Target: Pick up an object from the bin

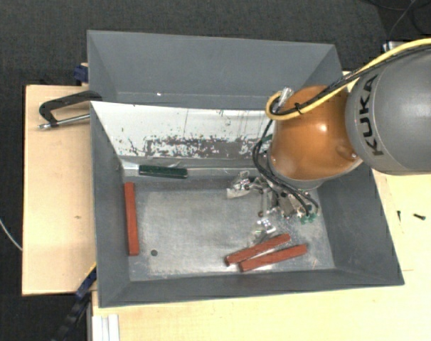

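Just above two red sticks (271, 256) hangs the hand (267, 225), open or closed unclear; the arm (404, 119) reads KUKA

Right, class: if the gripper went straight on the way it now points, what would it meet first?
Probably the two red sticks lying side by side at the lower right of the bin, just below the gripper. Depth is unclear, so it might touch the bin floor beside them instead.
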Controlling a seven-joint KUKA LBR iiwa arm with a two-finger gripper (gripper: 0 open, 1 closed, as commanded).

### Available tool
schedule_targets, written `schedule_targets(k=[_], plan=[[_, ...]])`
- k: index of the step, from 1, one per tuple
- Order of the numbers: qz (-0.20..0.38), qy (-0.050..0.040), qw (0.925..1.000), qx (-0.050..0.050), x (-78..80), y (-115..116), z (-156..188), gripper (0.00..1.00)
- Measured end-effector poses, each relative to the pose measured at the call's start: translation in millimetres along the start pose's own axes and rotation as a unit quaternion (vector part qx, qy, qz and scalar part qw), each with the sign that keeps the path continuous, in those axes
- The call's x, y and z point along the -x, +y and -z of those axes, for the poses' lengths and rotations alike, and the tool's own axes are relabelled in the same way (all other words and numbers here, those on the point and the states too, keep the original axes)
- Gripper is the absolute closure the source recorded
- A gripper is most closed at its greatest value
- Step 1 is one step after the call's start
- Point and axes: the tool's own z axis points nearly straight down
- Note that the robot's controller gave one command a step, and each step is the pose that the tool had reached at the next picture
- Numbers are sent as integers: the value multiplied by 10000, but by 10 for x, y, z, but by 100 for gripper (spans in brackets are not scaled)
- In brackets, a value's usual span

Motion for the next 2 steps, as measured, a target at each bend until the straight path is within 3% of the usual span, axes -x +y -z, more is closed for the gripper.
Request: schedule_targets(k=[1,2], plan=[[28,108,9999,26,-130,-57,-327,0],[1506,78,9886,34,-194,-118,-426,0]])
